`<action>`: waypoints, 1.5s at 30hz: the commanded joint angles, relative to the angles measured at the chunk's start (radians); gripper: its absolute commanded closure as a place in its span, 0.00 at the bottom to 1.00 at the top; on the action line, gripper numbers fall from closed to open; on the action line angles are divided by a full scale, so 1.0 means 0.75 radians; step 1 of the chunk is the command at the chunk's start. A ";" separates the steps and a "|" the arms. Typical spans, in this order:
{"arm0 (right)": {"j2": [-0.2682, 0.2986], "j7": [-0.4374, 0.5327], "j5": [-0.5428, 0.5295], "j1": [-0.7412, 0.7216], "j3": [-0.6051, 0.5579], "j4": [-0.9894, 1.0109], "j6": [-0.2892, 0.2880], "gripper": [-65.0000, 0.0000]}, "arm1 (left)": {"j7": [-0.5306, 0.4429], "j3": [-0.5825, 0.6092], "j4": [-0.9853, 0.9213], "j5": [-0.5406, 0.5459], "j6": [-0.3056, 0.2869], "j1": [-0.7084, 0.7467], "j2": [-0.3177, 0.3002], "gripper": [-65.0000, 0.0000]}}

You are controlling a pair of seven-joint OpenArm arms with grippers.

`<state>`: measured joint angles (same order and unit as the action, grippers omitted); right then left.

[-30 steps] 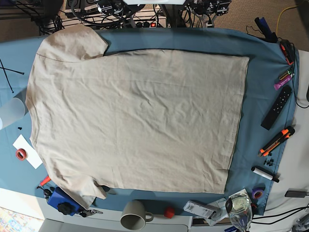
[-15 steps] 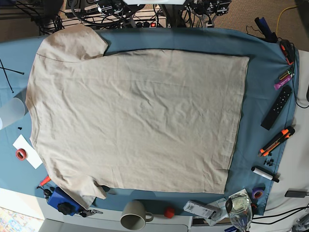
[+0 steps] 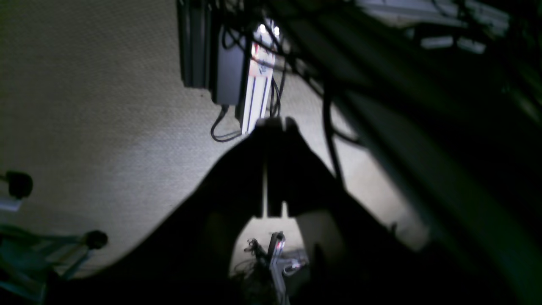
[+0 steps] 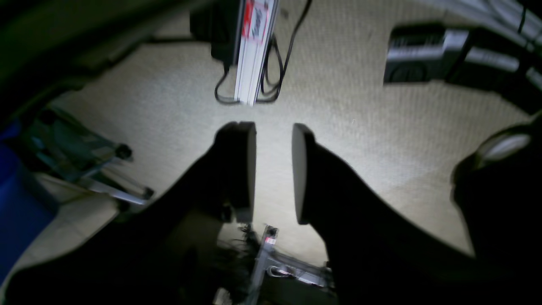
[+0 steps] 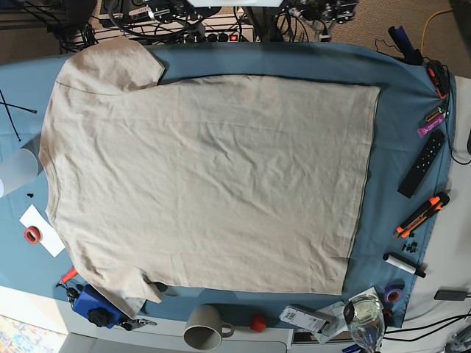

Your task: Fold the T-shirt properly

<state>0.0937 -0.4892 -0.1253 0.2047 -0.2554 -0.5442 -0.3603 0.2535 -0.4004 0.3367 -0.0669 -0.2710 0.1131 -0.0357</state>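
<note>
Left gripper [image 3: 274, 127] reads closed and empty, right gripper [image 4: 274, 169] parted on nothing, both off-table; T-shirt [image 5: 213, 184] lies flat on my blue tablecloth [image 5: 397, 95], soft, limp and light, so I'd pinch hem corners at right.

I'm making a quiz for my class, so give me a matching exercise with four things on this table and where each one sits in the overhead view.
Things:
1. T-shirt
2. mug
3. black remote
4. red tape roll

Places:
A. right edge
B. left edge
C. spread flat across the middle
D. bottom edge, below the shirt

Pairs: 1-C, 2-D, 3-A, 4-B
</note>
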 commanded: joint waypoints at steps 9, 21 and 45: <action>0.184 -0.147 -0.083 0.282 0.003 -0.567 -0.012 0.76 | 0.036 0.001 0.225 0.238 -0.165 0.284 -0.130 1.00; 0.322 -0.181 -0.102 0.769 0.166 -1.233 0.028 0.76 | 0.154 0.001 0.742 0.481 -0.165 0.650 -0.189 1.00; 0.255 -0.516 -0.721 1.171 1.528 -2.207 -0.065 0.76 | 0.181 0.001 1.440 0.540 -0.165 0.990 -0.189 1.00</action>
<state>0.2787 -0.8906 -0.6605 1.0721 0.8814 -2.1868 -0.4122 0.3935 -0.3946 1.4071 0.3340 -0.3904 0.8368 -0.1719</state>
